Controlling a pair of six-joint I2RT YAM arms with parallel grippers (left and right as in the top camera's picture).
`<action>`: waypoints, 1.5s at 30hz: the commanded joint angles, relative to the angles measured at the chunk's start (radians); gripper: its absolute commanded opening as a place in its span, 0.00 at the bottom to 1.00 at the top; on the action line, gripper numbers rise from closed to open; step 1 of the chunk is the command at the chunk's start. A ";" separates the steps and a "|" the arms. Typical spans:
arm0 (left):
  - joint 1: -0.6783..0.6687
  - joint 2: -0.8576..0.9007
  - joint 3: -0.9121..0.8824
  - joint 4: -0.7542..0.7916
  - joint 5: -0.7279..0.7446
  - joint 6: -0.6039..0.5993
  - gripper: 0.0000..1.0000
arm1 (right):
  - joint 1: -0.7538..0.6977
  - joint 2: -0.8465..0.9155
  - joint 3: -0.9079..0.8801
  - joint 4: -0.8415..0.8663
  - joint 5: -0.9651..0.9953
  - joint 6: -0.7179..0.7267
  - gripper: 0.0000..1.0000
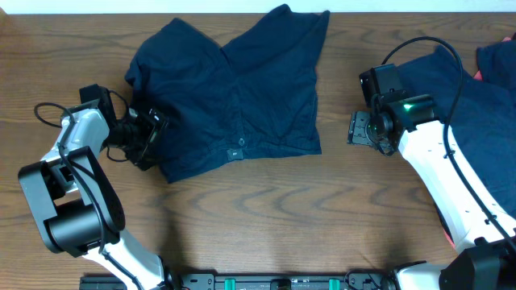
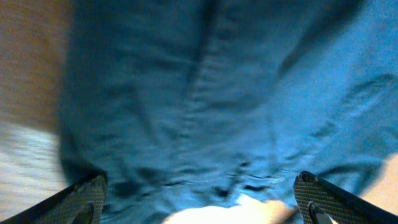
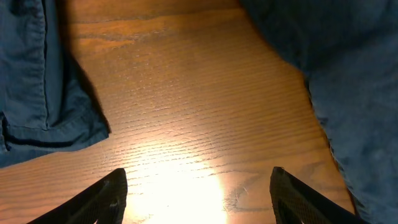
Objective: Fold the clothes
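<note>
A wrinkled dark navy garment (image 1: 234, 89) lies spread on the wooden table, partly folded over itself, with a small button near its lower hem. My left gripper (image 1: 149, 137) is at its lower left edge, jaws open with the cloth lying between them; the cloth (image 2: 211, 106) fills the left wrist view. My right gripper (image 1: 360, 129) is open and empty over bare wood, between that garment and a second navy garment (image 1: 484, 105) at the right edge. In the right wrist view the first garment's corner (image 3: 37, 93) is at the left and the second garment (image 3: 348, 81) at the right.
The wooden table (image 1: 266, 217) carries the garments. A pink object (image 1: 477, 76) peeks out from under the cloth at the far right. Black cables run along both arms. A rail with green fittings (image 1: 282, 282) sits at the front edge.
</note>
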 commanded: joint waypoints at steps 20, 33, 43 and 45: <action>0.000 -0.003 -0.002 -0.203 -0.199 0.108 0.39 | -0.007 0.000 0.003 0.008 0.002 -0.018 0.72; -0.051 -0.003 -0.062 -0.175 -0.274 0.107 0.38 | -0.007 0.000 0.003 0.006 -0.010 -0.018 0.72; -0.067 -0.002 -0.092 -0.132 -0.338 0.107 0.06 | -0.007 0.000 0.003 0.005 -0.013 -0.018 0.72; -0.048 -0.003 -0.082 -0.135 -0.386 0.107 0.06 | -0.007 0.000 0.003 0.002 -0.013 -0.018 0.72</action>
